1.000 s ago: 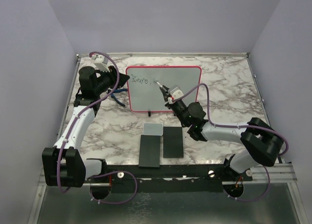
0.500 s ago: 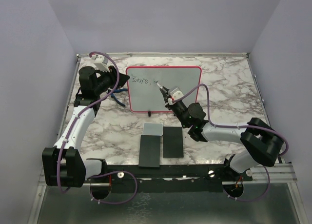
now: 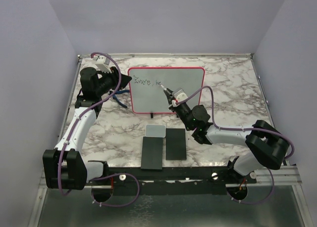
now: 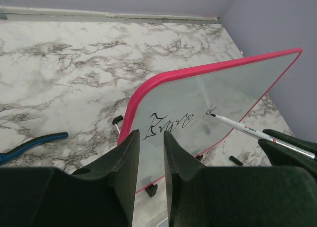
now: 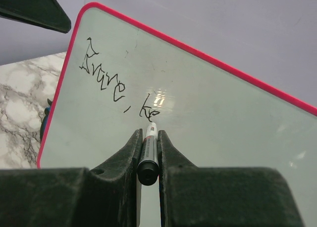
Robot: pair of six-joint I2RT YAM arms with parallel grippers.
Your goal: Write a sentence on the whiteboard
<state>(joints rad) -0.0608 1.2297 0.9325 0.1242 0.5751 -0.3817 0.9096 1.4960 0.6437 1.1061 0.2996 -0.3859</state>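
The whiteboard stands upright at the back middle, red-pink rimmed, on small black feet. The sentence runs along its upper left as thin dark handwriting; it also shows in the left wrist view and the right wrist view. My left gripper is nearly shut beside the whiteboard's left edge, with nothing between its fingers. My right gripper is shut on a white marker, whose tip touches the board just below the last written letters. The marker also shows in the left wrist view.
A small grey-white pad and two black slabs lie in front of the board. A blue tool lies on the marble left of the board. A black cap lies by the board's foot. Walls enclose three sides.
The marker tip has moved slightly right along the line and another letter has appeared after the "k". The left arm and the board have not moved.
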